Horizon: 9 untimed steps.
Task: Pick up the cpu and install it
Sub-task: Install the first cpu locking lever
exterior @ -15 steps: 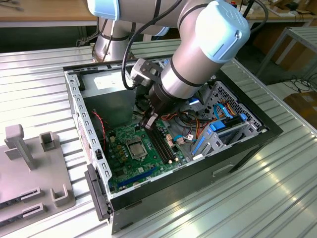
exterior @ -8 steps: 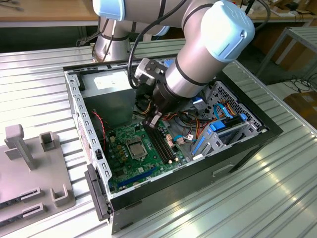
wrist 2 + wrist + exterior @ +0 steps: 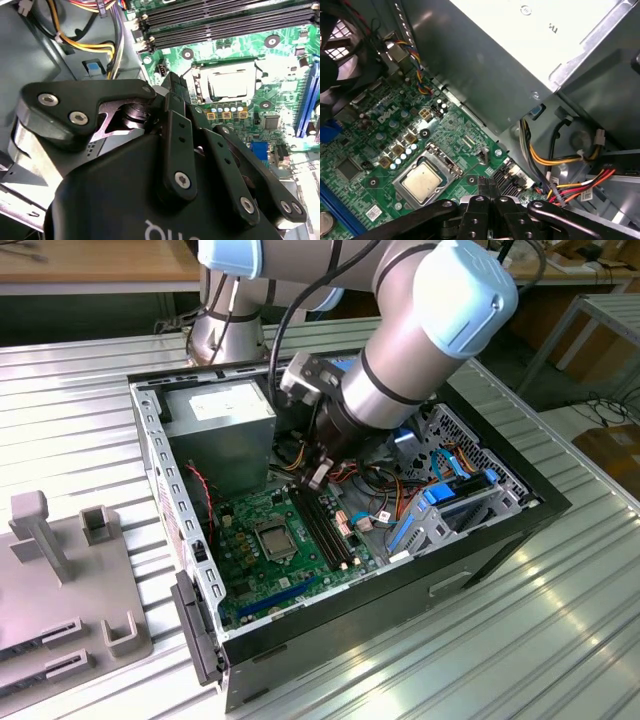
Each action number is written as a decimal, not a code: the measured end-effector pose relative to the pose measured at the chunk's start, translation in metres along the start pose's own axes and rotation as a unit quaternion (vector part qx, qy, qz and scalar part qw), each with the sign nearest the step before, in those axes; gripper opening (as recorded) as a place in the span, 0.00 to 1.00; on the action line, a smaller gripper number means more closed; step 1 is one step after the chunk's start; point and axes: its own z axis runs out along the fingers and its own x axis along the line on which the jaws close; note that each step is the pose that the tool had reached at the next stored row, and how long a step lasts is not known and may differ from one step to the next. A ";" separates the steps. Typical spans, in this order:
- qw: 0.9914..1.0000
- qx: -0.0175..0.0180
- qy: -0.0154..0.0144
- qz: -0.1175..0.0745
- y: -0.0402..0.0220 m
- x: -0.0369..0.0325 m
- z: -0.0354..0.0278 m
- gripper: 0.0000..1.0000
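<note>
The gripper [image 3: 489,186], fingers pressed together and empty, hangs near the socketed cpu [image 3: 421,182].

An open computer case [image 3: 480,540] is lying on a slatted table [image 3: 560,640]. A motherboard [image 3: 262,570] is sitting on the case floor, and the cpu [image 3: 421,182] is resting in its socket [image 3: 431,159]. The power supply [image 3: 222,420] is sitting behind the board. The gripper [image 3: 318,475] is hovering above the memory slots [image 3: 325,530], near the socket.
</note>
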 end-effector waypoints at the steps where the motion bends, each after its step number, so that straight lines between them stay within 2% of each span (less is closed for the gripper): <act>1: 1.000 0.000 0.000 0.000 0.0006 -0.0007 0.0005 0.11; 9: 1.000 -0.006 -0.005 -0.001 0.0037 -0.0050 0.0071 0.11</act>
